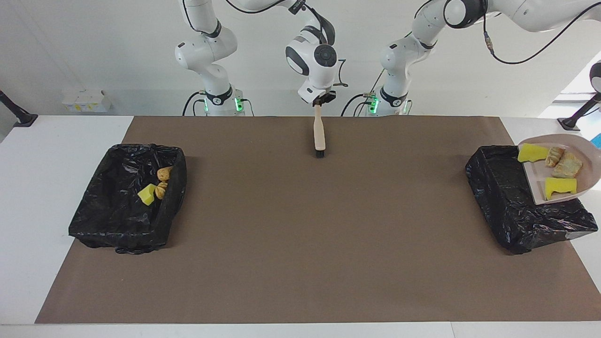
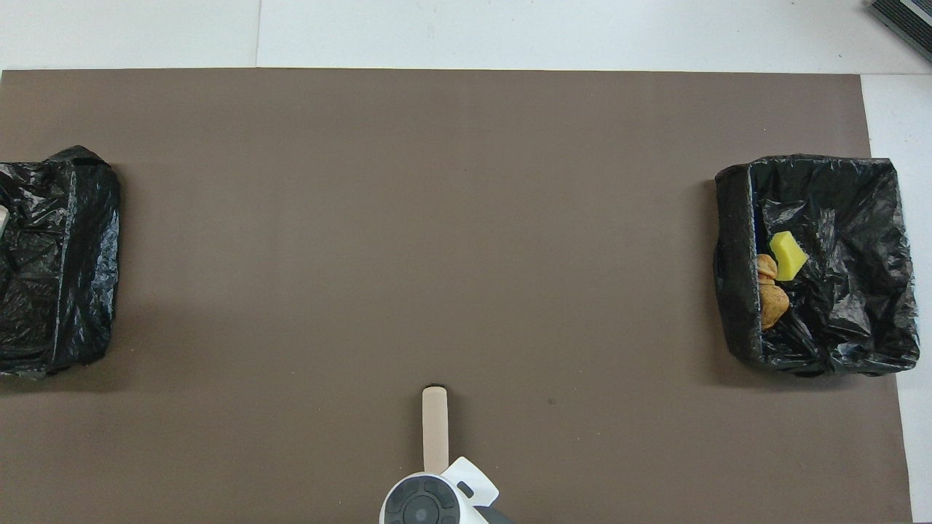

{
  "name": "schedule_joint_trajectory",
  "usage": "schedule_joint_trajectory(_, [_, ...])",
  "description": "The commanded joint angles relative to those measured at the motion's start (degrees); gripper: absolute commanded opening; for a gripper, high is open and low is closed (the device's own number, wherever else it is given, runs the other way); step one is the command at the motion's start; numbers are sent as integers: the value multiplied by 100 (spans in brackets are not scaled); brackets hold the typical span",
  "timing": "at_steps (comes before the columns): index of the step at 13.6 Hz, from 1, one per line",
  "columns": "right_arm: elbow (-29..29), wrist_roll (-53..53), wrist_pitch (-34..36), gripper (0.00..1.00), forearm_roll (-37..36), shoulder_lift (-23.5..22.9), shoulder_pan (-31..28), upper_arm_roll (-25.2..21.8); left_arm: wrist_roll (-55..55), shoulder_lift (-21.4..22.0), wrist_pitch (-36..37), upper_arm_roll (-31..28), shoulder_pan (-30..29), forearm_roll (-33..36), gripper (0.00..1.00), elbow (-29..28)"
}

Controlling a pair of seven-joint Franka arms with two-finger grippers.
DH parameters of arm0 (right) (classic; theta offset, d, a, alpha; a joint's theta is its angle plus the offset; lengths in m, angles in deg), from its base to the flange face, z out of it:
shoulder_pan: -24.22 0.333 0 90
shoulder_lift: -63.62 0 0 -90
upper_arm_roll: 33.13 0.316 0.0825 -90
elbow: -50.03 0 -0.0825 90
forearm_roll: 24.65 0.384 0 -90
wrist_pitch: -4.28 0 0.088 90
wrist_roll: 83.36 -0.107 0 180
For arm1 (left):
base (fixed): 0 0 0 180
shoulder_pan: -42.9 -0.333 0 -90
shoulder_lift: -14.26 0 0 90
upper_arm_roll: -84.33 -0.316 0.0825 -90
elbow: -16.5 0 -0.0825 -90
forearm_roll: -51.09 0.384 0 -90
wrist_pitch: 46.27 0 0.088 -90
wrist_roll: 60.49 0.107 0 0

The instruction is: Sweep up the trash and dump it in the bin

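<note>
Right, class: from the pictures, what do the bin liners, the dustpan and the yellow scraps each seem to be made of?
Bin liners: thin black plastic film, likely; glossy and crinkled, with bright highlights on the folds.
Dustpan: probably moulded plastic; smooth, matte beige, with a raised rim.
Yellow scraps: sponge foam, apparently; blocky, matte, bright yellow.

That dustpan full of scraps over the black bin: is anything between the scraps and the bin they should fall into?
Nothing visible. The dustpan hangs over the black bin at the left arm's end of the table, carrying four scraps. Only the pan's own floor keeps them from the bin; its holder is out of view.
</note>
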Motion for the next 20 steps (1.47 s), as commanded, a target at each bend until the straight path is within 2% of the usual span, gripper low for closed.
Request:
schedule_joint_trajectory(1, [119,280,-180,0,272,81,-109,20,-1151,111,-22,-78,213,1070,0,-211])
schedule_joint_trajectory(3, [162,245,-277,0,282,63,-109,20,-1707,401,30,-78,503,2027,0,-617])
schedule_joint_trajectory(5, [32,166,-207,23,273,-50,-127,-6,-1859,796,-13,-78,521,2391,0,-995])
schedule_joint_trajectory(6, [-117,139,-198,42,273,-112,-214,-23,-1859,937,48,-69,565,2505,0,-1014])
schedule_joint_trajectory(8, [-311,104,-181,64,273,-148,-582,-24,-1833,1236,92,-61,592,2498,0,-1014])
schedule_joint_trajectory(11, [-496,113,144,100,194,334,-1161,-50,-1868,1483,477,-8,872,2184,0,-1014])
schedule_joint_trajectory(13, [-732,279,826,100,141,825,-1767,-59,-1859,1501,733,-8,1022,1394,0,-1014])
schedule_joint_trajectory(15, [-1206,638,1714,100,-191,1055,-2383,-59,-1859,1501,813,-8,1022,630,0,-1040])
schedule_joint_trajectory(17, [-1541,1095,2304,100,-622,1327,-2797,-120,-1876,1597,822,-8,1031,-258,0,-1268])
schedule_joint_trajectory(19, [-1936,1543,2814,100,-685,1425,-3280,-444,-1990,1641,805,10,1119,-568,0,-1400])
schedule_joint_trajectory(20, [-2260,1841,3130,100,-746,1365,-3474,-576,-2400,1728,778,-8,1067,-1283,0,-1566])
